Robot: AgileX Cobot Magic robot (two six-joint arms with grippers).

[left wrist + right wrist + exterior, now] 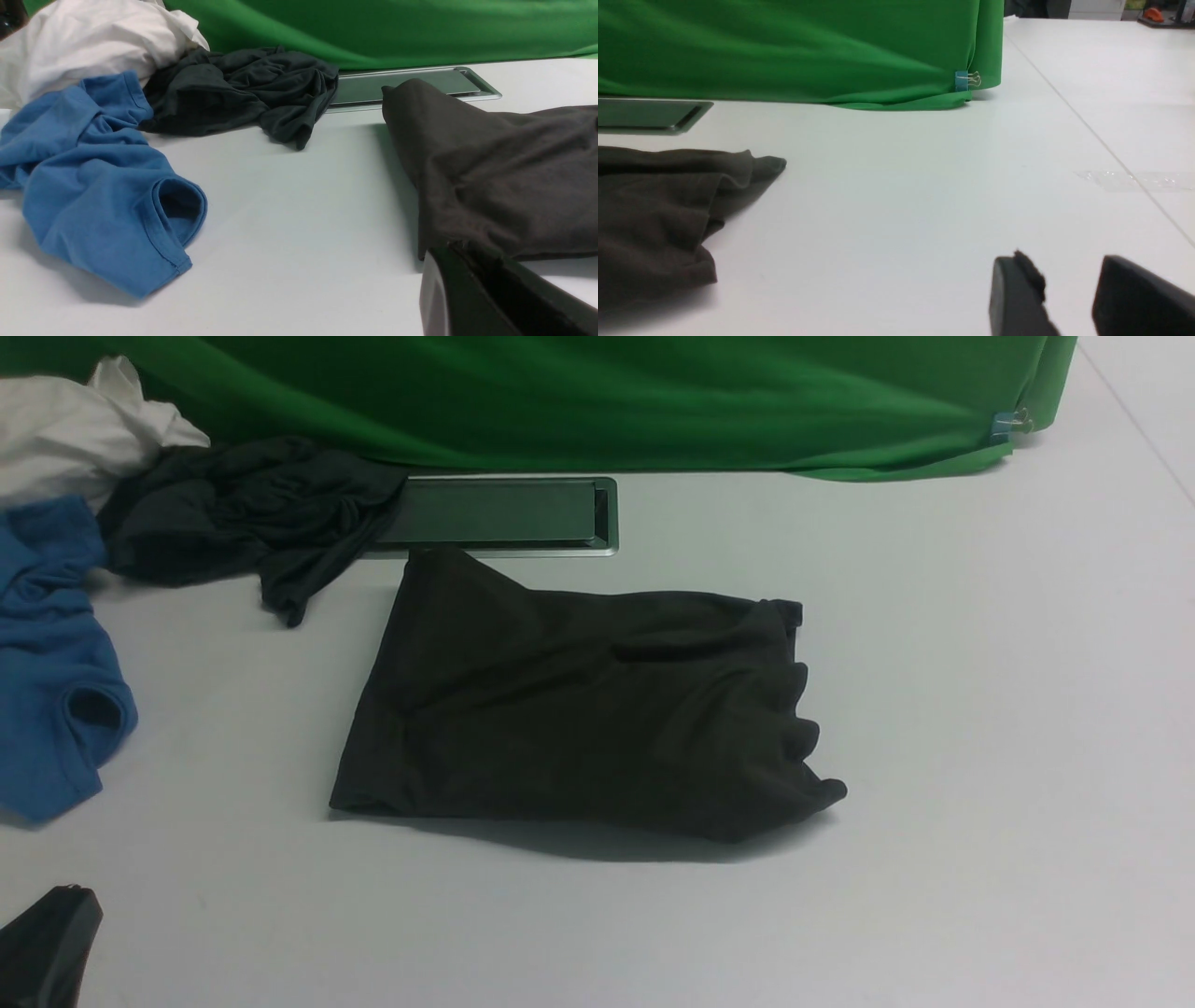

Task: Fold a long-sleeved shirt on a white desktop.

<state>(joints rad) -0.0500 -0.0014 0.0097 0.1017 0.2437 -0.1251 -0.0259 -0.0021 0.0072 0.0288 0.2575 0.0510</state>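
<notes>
So the long-sleeved shirt (pixel 579 709) was already sitting in a folded-up bundle near the middle of the white table (pixel 980 709), its far left corner just reaching the silver-framed hatch (pixel 504 513). The bundle's long axis ran left to right across the front view. Its left edge was a fairly clean fold, and its right edge was the messy one, bunched and rippled with layers sticking out.

Both arms were pulled back to the near side, so the shirt lay forward and inward from each. The left pincer (pixel 486 298) looked closed and wasn't holding anything. From its wrist cam the near left corner of the shirt was right behind its tip; I couldn't tell if it was touching. The right pincer (pixel 1069 298) had its jaws apart with a clear gap and nothing in it but a bit of fuzz on one finger. In its wrist view the rumpled right edge was well apart from it, with bare table in between.

My guess: the folding was basically done. If any tidying was left it'd be that ragged right edge, which was the right arm's side, though the left arm was much closer to the cloth.

The blue shirt (pixel 47 663), the dark grey garment (pixel 243 518) and the white cloth (pixel 75 429) were piled far left, clear of the bundle.
</notes>
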